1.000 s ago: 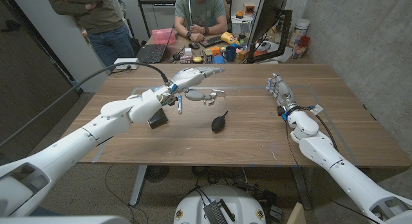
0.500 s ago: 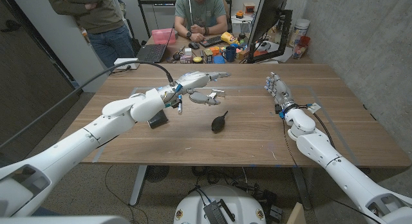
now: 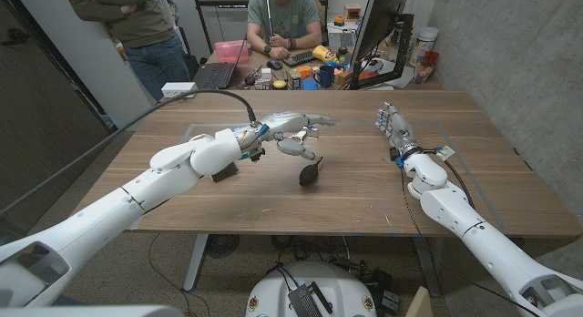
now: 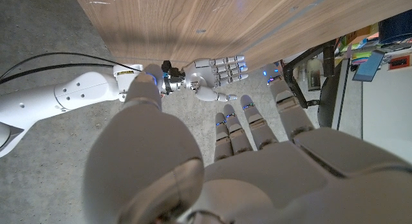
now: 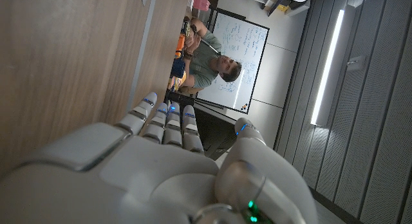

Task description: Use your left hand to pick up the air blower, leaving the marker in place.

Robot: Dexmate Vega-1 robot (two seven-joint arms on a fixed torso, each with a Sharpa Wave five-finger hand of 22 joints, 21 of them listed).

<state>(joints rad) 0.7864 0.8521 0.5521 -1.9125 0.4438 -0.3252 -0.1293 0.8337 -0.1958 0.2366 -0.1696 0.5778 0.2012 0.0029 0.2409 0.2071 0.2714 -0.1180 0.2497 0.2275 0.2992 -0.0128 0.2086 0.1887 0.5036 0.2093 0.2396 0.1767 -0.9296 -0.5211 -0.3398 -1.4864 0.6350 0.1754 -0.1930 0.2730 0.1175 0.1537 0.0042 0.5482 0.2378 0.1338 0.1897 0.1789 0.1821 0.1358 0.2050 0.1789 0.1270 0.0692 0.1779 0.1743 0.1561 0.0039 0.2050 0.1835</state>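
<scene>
Black blower (image 3: 310,174) lies on the wooden counter (image 3: 364,194) near mid-width, long axis running diagonally, nozzle pointing away from the robot. Left hand (image 3: 296,130) hovers just beyond and above it, fingers apart, holding nothing; the blower lies toward the robot from the fingertips. Right hand (image 3: 393,127) stands well apart, fingers extended, empty. Left is nearer.

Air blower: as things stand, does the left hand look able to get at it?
Probably yes. The left hand hovers open just behind and above the air blower, with bare table around it and nothing lying between them. I cannot make out the marker in these views.
</scene>
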